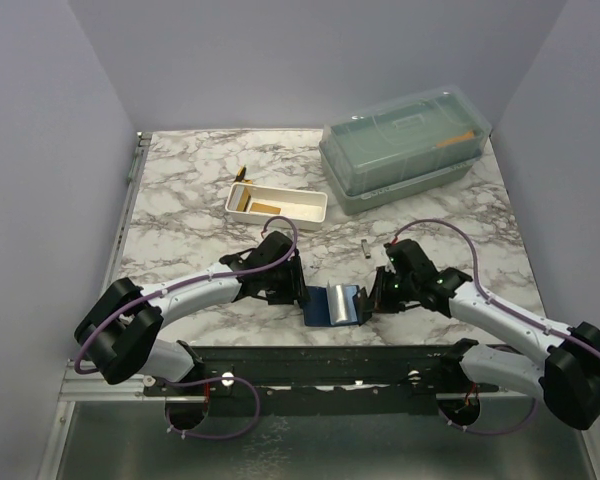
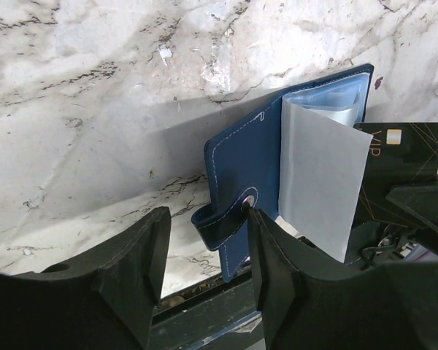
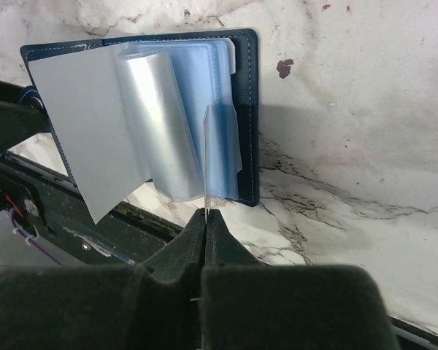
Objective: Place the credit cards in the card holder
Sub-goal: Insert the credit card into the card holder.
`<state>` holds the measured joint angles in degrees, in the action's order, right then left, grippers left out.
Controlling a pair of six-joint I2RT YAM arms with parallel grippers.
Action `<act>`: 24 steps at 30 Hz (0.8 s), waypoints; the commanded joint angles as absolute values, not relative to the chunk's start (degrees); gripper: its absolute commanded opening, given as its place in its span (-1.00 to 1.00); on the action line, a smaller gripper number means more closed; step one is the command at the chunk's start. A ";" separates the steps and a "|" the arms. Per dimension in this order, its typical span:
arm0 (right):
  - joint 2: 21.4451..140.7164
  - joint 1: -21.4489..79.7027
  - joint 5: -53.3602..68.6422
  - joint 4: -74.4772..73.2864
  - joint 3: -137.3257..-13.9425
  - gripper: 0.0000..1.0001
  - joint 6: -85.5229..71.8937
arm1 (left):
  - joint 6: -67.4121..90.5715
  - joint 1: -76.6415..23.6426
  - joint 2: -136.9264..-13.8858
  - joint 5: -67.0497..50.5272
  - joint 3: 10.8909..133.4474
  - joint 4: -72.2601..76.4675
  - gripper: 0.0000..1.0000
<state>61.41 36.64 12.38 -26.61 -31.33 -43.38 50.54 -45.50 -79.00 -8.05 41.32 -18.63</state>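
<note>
- A white tray sits in the upper middle of the top view. Orange-tan credit cards lie in it, not yet moved to the holder.
- The left end effector is low over the tabletop, left of centre in the top view. Its jaws stand partly apart and clamp nothing.
- The snap strap of the card holder lies in the gap between those jaws. The holder itself rests open on the marble at centre, its clear sleeves fanned upward.
- A dark credit card shows at the right edge of the left wrist view, just beside the sleeves. From the right wrist it appears edge-on, its far end among the sleeves.
- The right end effector is pinched narrow on that card's near end.
- The step in hand appears to be inserting this card. I cannot tell whether its tip has entered a pocket.
- The next move likely calls for the left jaws to steady the strap. The right arm then pushes the card straight along the sleeve's opening, without buckling the plastic.
</note>
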 commanded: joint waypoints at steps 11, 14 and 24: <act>65.90 38.55 17.94 -18.21 -29.59 -0.99 -41.31 | 50.38 -45.79 -79.44 -6.15 40.29 -17.43 -0.01; 66.93 40.16 19.93 -14.69 -30.00 -0.99 -41.58 | 50.21 -45.83 -79.58 -6.07 40.32 -17.04 -0.03; 71.91 42.98 22.50 -6.98 -32.32 -0.99 -43.47 | 50.28 -45.79 -79.54 -6.32 39.24 -15.47 -0.13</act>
<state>69.84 42.04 20.62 -10.94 -30.24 -42.94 50.48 -45.50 -79.09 -7.81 41.01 -16.95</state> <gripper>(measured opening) 0.005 0.458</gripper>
